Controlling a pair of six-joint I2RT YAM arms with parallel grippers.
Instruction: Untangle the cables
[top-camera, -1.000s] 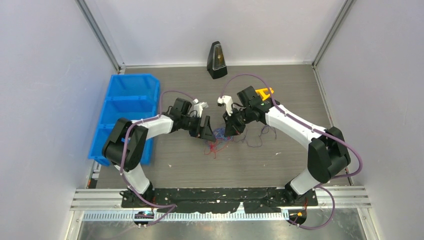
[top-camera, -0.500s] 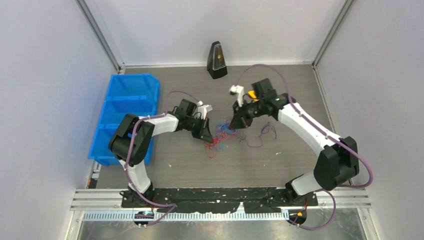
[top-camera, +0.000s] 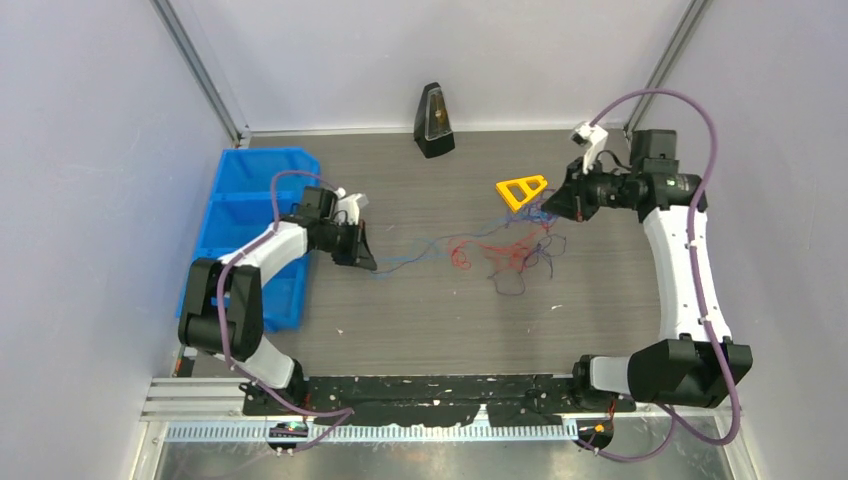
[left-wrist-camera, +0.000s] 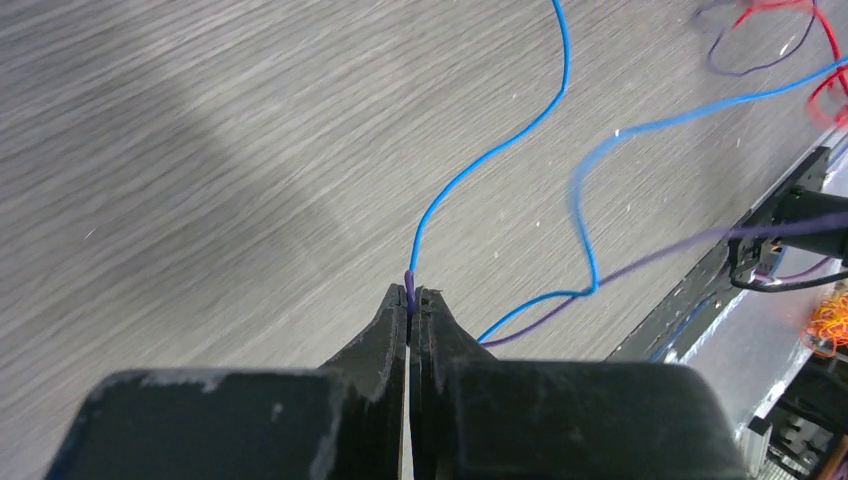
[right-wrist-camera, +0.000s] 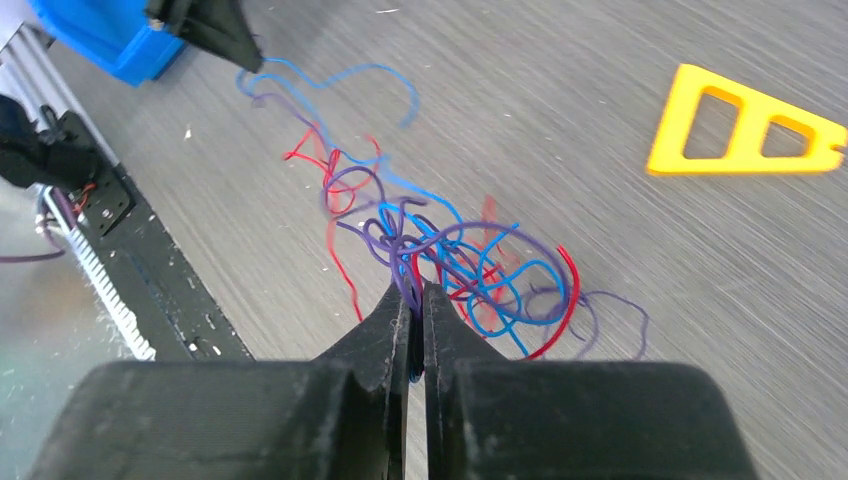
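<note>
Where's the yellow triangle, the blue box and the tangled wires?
yellow triangle (right-wrist-camera: 735, 165), right wrist view, its near edge.
blue box (top-camera: 262, 172), top view, far compartment.
tangled wires (right-wrist-camera: 470, 270), right wrist view, knot's middle.

The grey tabletop (top-camera: 420, 320) has a matt wood-grain finish. The red, blue and purple cables (top-camera: 505, 250) look smooth and plastic-coated. The blue plastic bin (top-camera: 265, 152) at nine o'clock looks smooth, and the yellow plastic triangle (right-wrist-camera: 740, 164) at one o'clock looks matt.

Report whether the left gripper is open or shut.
Shut. In the left wrist view, the left gripper has its jaws pressed together, and a thin strand of the cables is pinched at their tips.
</note>
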